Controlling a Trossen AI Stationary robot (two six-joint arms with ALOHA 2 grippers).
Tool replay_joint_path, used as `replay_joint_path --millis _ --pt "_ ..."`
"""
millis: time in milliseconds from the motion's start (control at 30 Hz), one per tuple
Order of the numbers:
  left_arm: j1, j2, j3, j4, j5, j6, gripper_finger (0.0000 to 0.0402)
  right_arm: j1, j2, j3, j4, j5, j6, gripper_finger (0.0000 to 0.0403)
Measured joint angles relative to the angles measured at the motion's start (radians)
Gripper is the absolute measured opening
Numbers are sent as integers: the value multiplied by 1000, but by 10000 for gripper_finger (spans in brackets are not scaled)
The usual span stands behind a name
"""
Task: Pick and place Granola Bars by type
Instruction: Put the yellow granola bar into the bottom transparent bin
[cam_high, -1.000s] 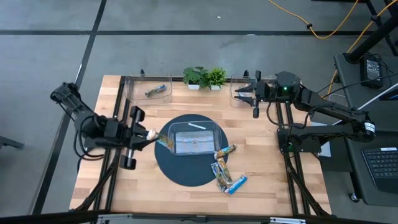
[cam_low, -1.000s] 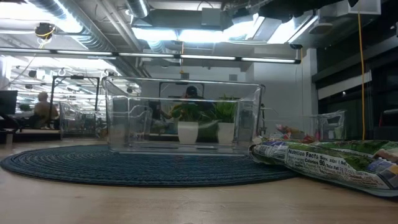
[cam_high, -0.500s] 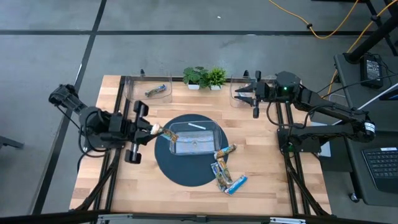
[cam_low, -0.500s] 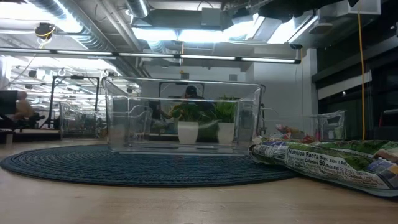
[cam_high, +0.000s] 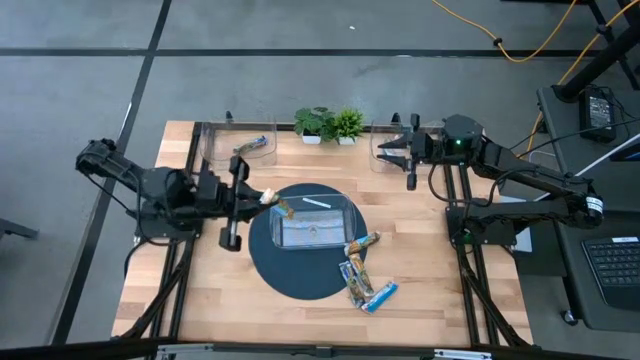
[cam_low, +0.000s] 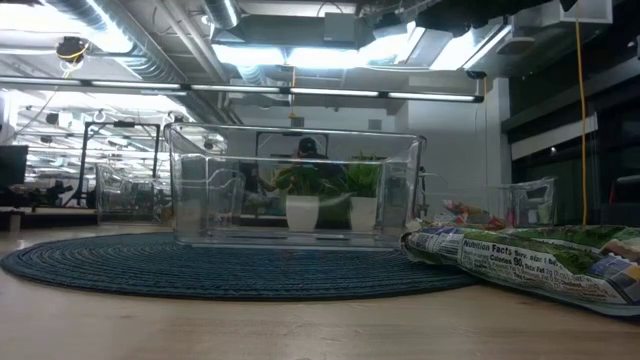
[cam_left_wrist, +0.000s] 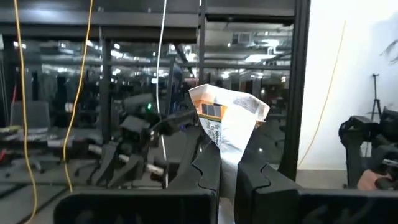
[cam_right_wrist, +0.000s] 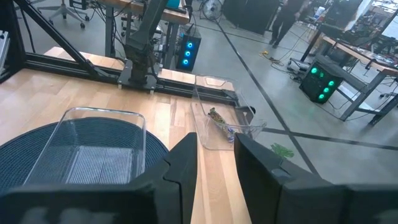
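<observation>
Here the left claw (cam_high: 262, 198) pinches a white-and-orange wrapped granola bar (cam_high: 277, 206) by one end, over the left rim of the central clear plastic bin (cam_high: 345, 212); such a thin grip could let it slip outside.

Overhead, table-level and wrist views share the central bin (cam_high: 310, 224).

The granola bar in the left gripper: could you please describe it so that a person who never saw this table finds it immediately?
Start at the round dark mat in the middle of the wooden table. At its left edge the left gripper is shut on a granola bar, held in the air beside the clear bin. It is the only bar held off the table; the other loose bars lie flat at the mat's right side.
</observation>
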Motion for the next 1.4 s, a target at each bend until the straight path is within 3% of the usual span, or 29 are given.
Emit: replay_joint_path --millis 467,900,1167,1300,1400 --pt "189 9 0 -273 29 -271 4 0 0 0 -8 0 0 110" --pt "386 209 0 -273 394 -454 6 0 0 0 -10 0 -22 110" --pt "414 251 1 -164 454 -490 5 0 0 0 -16 0 -22 110" --pt "414 252 74 -263 451 -486 4 0 0 0 -16 0 -21 110" --pt "414 251 155 -449 441 -440 4 0 0 0 -16 0 -22 110"
